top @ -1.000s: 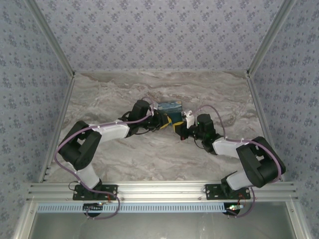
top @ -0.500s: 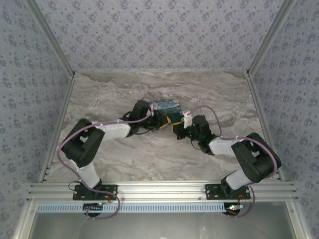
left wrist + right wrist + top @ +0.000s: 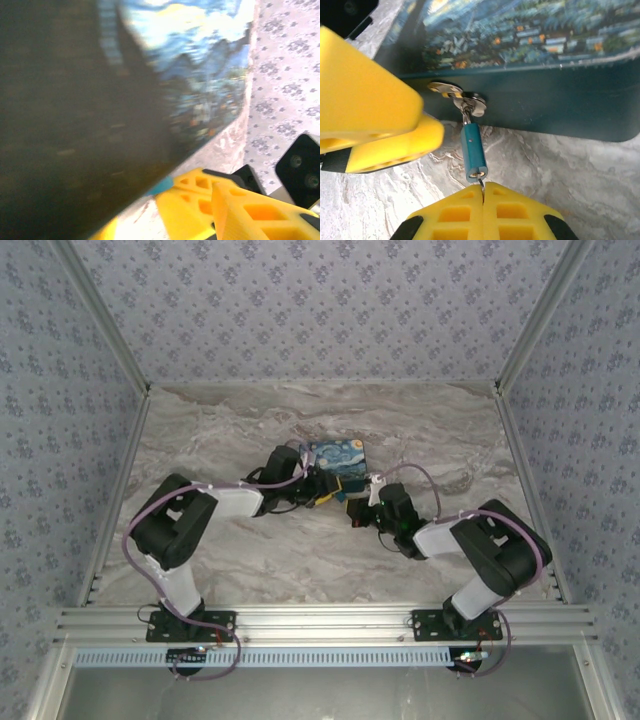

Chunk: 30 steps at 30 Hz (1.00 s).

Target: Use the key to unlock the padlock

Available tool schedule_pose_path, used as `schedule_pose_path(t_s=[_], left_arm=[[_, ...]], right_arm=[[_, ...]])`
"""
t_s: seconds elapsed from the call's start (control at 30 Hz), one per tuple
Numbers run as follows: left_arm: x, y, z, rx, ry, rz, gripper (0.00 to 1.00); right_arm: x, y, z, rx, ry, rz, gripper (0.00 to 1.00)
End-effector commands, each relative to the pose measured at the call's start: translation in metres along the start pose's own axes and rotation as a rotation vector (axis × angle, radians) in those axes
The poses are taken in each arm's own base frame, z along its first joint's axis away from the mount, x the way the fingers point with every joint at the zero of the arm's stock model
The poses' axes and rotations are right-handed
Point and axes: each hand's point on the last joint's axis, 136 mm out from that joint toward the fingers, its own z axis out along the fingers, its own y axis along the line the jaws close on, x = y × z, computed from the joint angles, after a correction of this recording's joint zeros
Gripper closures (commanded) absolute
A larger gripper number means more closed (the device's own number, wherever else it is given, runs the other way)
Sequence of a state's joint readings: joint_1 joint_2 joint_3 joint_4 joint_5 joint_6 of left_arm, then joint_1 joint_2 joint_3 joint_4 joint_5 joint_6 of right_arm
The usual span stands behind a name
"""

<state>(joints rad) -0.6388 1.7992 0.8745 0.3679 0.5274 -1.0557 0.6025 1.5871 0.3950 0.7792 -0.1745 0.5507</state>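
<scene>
Our right gripper (image 3: 482, 192), pinched shut on the key (image 3: 481, 181), sits at 6 o'clock of the padlock (image 3: 472, 150), whose long axis runs 12-to-6; the left gripper is about half open.

No text, label, brand, number or sign can be read on any surface. The starry-night printed box (image 3: 530, 30) carries a painted picture only, with no legible lettering.

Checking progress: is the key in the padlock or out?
Apparently in: a thin key runs from the shut right tool into the padlock's bottom end.
</scene>
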Motion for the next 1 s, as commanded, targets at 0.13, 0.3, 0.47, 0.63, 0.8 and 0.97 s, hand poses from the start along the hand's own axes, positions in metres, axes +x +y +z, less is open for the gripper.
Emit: schedule_pose_path(t_s=[0.13,0.3,0.47,0.63,0.8,0.97], left_arm=[[-0.004,-0.001,-0.029,0.003,-0.074,0.0,0.44],[0.0,-0.012,-0.026,0.075,-0.072,-0.041,0.47],[0.002,-0.015,-0.019,0.084,-0.074,-0.053,0.49],[0.005,-0.01,-0.013,0.086,-0.073,-0.084,0.52],[0.006,-0.011,-0.007,0.085,-0.065,-0.097,0.55],[0.009,-0.007,-0.002,0.071,-0.064,-0.11,0.56]], right_arm=[[0.006,-0.002,0.001,0.025,0.005,0.189,1.0],[0.0,0.002,-0.004,0.021,-0.019,0.292,1.0],[-0.003,0.005,-0.006,0.025,-0.007,0.397,1.0],[-0.001,0.007,-0.005,0.026,0.023,0.481,1.0],[-0.004,0.01,-0.004,0.013,0.02,0.544,1.0],[-0.006,0.01,-0.005,0.013,0.015,0.58,1.0]])
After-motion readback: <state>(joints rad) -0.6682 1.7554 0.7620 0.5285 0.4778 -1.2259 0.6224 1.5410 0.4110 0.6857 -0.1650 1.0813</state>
